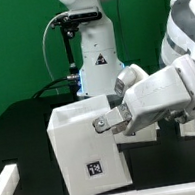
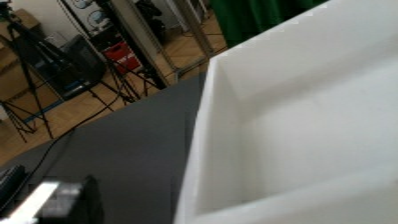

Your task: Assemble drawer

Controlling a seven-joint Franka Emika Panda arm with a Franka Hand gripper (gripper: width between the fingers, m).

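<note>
We see the drawer's glossy white plastic casing (image 1: 85,148), a large hollow cube, in the lower centre of the exterior frame. It appears tilted on the black table (image 1: 19,138), with its small black-and-white square tag (image 1: 94,168) facing us. The hand (image 1: 109,122) sits at the casing's upper right corner, its jaws spread wide, and we can make out nothing held. A low white tray box (image 1: 191,130) lies at the right edge, beneath the arm.

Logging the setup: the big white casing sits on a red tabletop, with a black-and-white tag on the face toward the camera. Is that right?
Not quite. The tabletop is black, not red, as the exterior view shows. The casing does sit on it, with the tag on the face toward the camera.
</note>
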